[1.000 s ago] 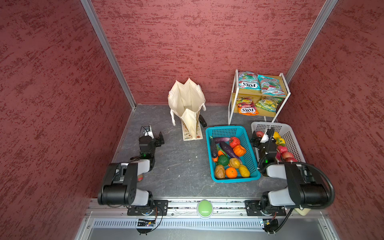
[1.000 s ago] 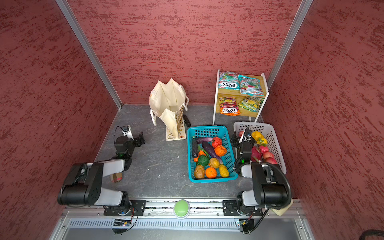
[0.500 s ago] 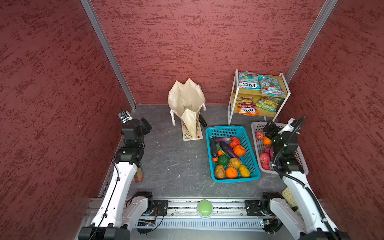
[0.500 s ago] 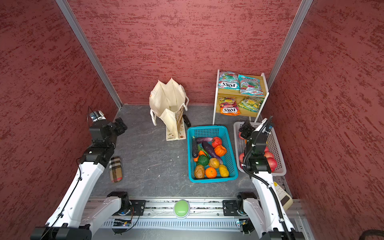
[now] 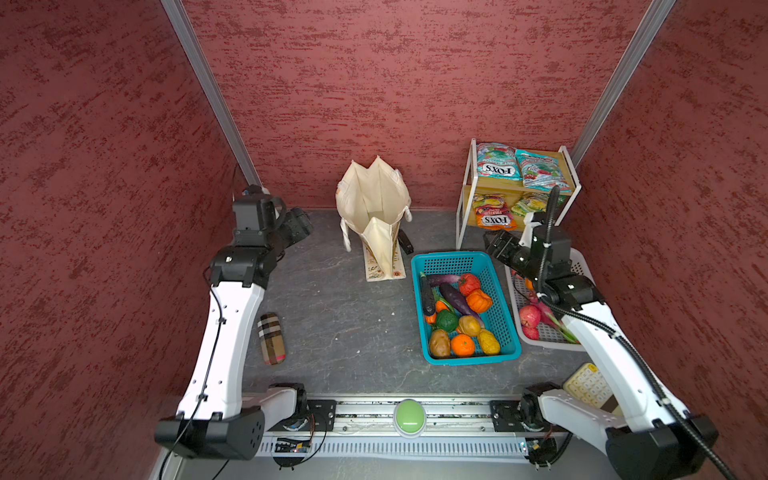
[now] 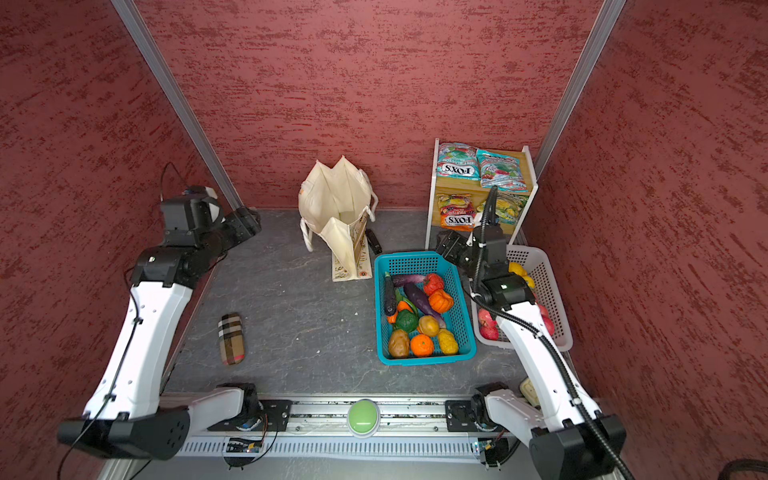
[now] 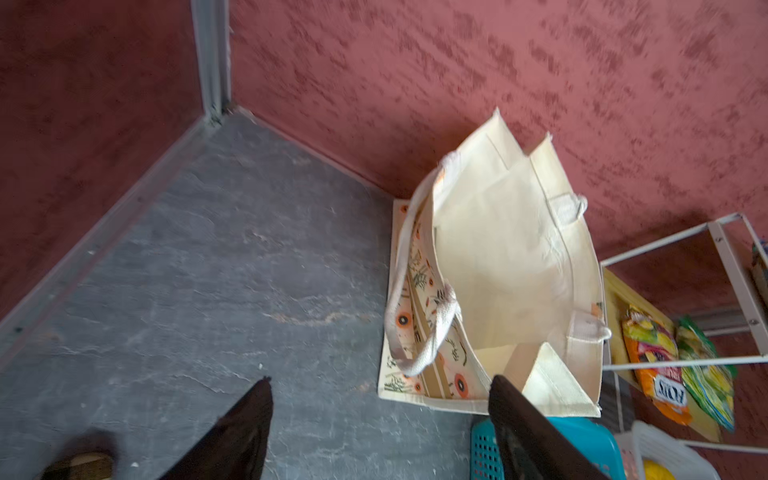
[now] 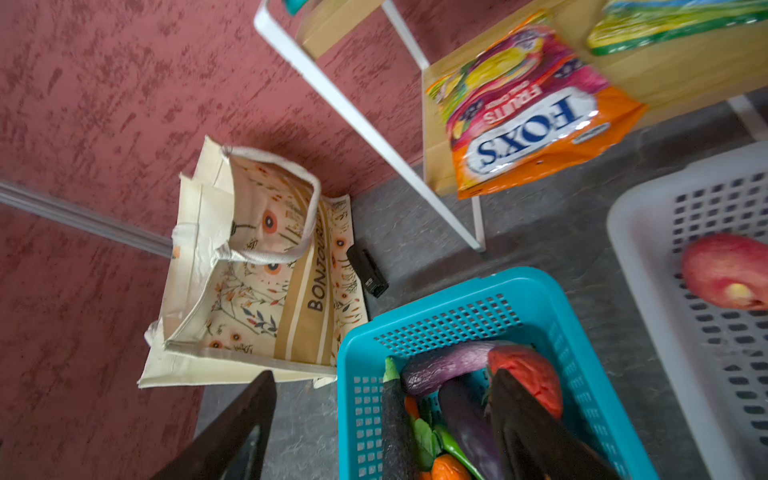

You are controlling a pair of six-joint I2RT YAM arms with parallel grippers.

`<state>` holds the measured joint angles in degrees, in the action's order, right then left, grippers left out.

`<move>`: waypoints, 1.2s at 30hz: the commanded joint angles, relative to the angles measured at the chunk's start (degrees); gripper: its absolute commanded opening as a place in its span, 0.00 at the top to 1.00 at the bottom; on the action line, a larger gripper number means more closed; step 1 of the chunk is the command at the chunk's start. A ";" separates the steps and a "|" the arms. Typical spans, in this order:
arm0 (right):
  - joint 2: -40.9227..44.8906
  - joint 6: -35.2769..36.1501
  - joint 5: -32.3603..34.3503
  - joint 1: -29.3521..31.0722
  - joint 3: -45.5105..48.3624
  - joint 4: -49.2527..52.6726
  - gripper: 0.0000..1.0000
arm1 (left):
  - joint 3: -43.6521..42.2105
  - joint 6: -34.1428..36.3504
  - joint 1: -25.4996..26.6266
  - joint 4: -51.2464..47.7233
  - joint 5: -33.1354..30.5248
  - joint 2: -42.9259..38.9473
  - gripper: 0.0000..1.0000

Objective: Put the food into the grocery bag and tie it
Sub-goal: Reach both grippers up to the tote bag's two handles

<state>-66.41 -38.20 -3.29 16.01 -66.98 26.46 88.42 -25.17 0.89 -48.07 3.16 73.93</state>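
Nearby, a small black box lies just beside the grocery bag, teal basket close; both sets of jaws gape empty.

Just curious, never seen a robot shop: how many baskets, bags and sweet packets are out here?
Baskets: 2, teal basket, white basket
Grocery bag: 1
FOX'S packets: 4, two teal packets, orange packet, green packet
Total: 7

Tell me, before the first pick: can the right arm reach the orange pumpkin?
Probably yes: the right gripper hovers open by the teal basket, and the orange pumpkin lies uncovered on top.
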 commanded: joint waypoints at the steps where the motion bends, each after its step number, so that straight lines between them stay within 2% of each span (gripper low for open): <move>1: -6.70 -2.24 1.30 4.21 -7.68 3.52 0.23 | 3.96 -1.50 0.17 -1.48 10.72 6.25 0.17; 2: -8.80 -2.27 1.21 5.18 -10.20 3.85 0.24 | 4.79 -1.64 0.16 -1.05 11.95 8.00 0.13; 6: -19.75 -0.82 1.43 8.50 -21.87 5.74 0.26 | 9.57 -1.67 0.29 0.00 15.99 15.75 0.12; 12: -33.76 2.22 3.28 11.31 -39.14 9.16 0.27 | 21.89 -2.21 -0.13 -3.54 19.08 28.72 0.16; 17: -45.68 5.39 1.62 11.76 -54.31 12.52 0.25 | 31.82 -2.04 -0.95 -6.98 20.90 38.06 0.16; 22: -61.11 8.39 2.07 11.76 -77.63 21.90 0.23 | 38.24 -1.47 -1.81 -9.03 24.28 44.74 0.15; 25: -68.19 9.21 1.35 11.69 -87.74 23.88 0.24 | 40.51 -0.92 -1.86 -9.80 25.22 47.55 0.17; 32: -70.98 10.07 0.84 11.67 -84.95 14.95 0.32 | 45.34 0.17 -0.98 -10.35 27.74 52.46 0.28; 34: -71.85 10.05 0.74 11.63 -84.92 13.93 0.35 | 45.62 0.19 -0.89 -10.36 28.27 53.06 0.35; 36: -72.62 10.16 0.44 11.74 -84.92 13.15 0.44 | 45.61 0.16 -0.89 -10.50 28.61 53.38 0.45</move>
<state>-138.04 -28.84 -2.42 27.55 -151.85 43.22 132.79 -25.89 -0.25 -57.91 30.00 126.67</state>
